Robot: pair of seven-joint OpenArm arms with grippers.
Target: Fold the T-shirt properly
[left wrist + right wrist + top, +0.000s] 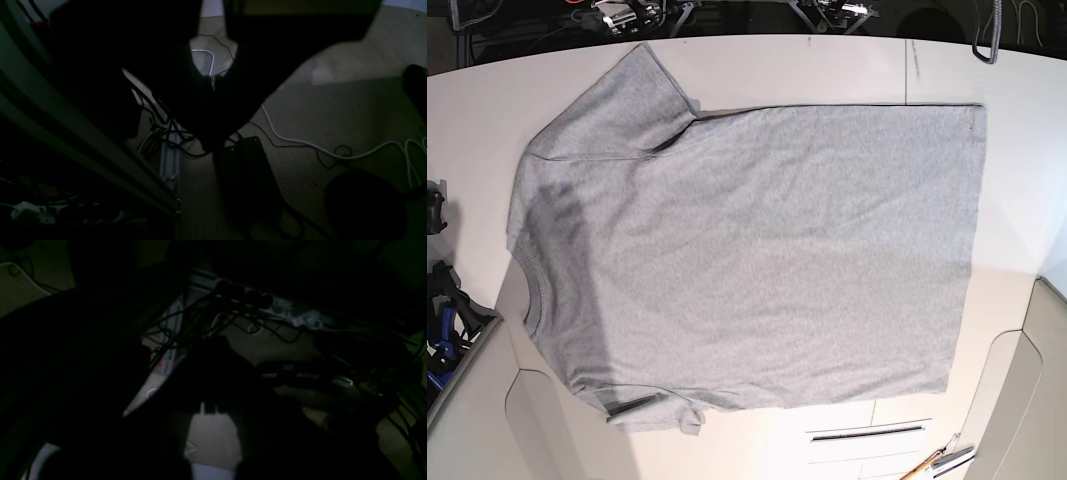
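The light grey T-shirt (747, 250) lies spread flat on the white table (827, 70) in the base view. Its neck (527, 290) is at the left, its hem at the right, with one sleeve at top left and one at bottom left. The plain side faces up and no lettering shows. Parts of both arms show at the top edge of the base view. My left gripper (212, 80) and right gripper (208, 410) show only as dark silhouettes in their wrist views. They hang off the table over the floor, tips meeting, holding nothing.
Both wrist views look down at carpet with cables (300, 140), black power bricks (247, 166) and a power strip (293, 311). A metal frame leg (83, 133) stands close at the left. In the base view, tools (939, 462) lie at the bottom right.
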